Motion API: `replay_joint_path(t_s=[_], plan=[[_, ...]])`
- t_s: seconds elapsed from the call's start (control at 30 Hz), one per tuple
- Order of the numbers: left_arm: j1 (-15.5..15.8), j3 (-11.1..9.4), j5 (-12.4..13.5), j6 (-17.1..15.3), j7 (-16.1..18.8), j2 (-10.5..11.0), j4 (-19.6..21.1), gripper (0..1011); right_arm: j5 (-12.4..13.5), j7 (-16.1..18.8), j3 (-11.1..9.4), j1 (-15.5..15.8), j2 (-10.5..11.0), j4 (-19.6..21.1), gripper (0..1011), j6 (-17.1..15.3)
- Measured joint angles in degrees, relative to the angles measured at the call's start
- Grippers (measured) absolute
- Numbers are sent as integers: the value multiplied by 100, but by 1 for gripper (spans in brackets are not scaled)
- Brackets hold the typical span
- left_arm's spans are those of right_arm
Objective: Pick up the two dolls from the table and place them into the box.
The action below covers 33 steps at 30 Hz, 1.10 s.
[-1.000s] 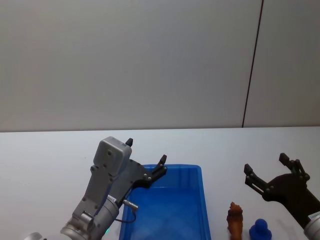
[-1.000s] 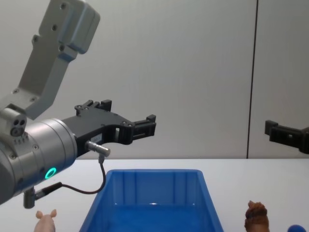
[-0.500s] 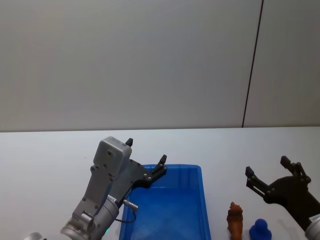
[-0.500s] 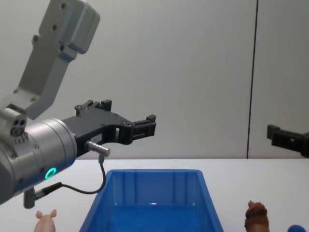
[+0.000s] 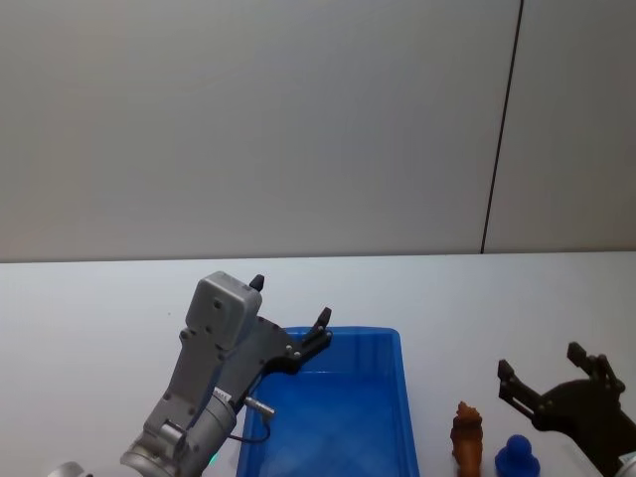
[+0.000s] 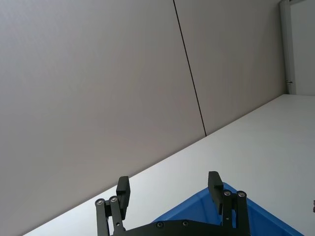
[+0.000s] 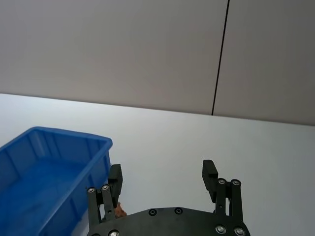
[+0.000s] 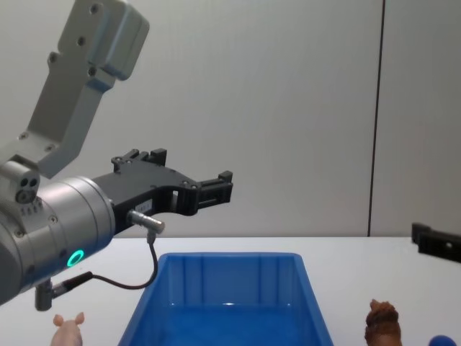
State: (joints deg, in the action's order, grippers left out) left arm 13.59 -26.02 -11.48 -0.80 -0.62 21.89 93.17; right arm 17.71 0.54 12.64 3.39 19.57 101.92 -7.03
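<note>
Three toys, you say? What do they sit on, and what is the room like?

One plain white table point(image 5: 99, 298), with a flat grey wall point(image 5: 248, 119) behind it. A thin dark seam point(image 5: 502, 129) runs down the wall toward the right side.

And the box?

The bright blue box point(image 5: 368, 333) stands at the middle of the table's near edge, open at the top. Nothing can be seen lying in it.

Where are the toys?

The brown doll point(image 5: 466, 437) stands upright just right of the box, close to the near edge. The blue doll point(image 5: 518, 459) is just beside it, farther toward the right edge. In the chest view the pink pig point(image 8: 69, 330) sits left of the box, also at the near edge.

How do the fingers stand against them?

The right gripper point(image 5: 542, 360) hangs over the table beyond the brown and blue dolls, a little toward the right edge. Its fingers are spread wide with nothing between them, and it is clear of both dolls. In the right wrist view a scrap of the brown doll peeks out beside the base of one finger.

And the other arm?

The left gripper point(image 5: 290, 300) is raised over the box's far left corner. Its fingers are likewise spread and empty. The pig lies well apart from them, down at the near edge.
</note>
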Motion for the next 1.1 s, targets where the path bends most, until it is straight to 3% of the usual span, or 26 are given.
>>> replay_joint_path(t_s=[0.53, 1.1], plan=[[0, 0, 0, 0, 0, 0, 0, 1001, -151, -239, 36, 176, -26, -104, 1001, -399], [0, 0, 0, 0, 0, 0, 0, 1001, -461, -45, 120, 119, -147, -639, 1001, -325]])
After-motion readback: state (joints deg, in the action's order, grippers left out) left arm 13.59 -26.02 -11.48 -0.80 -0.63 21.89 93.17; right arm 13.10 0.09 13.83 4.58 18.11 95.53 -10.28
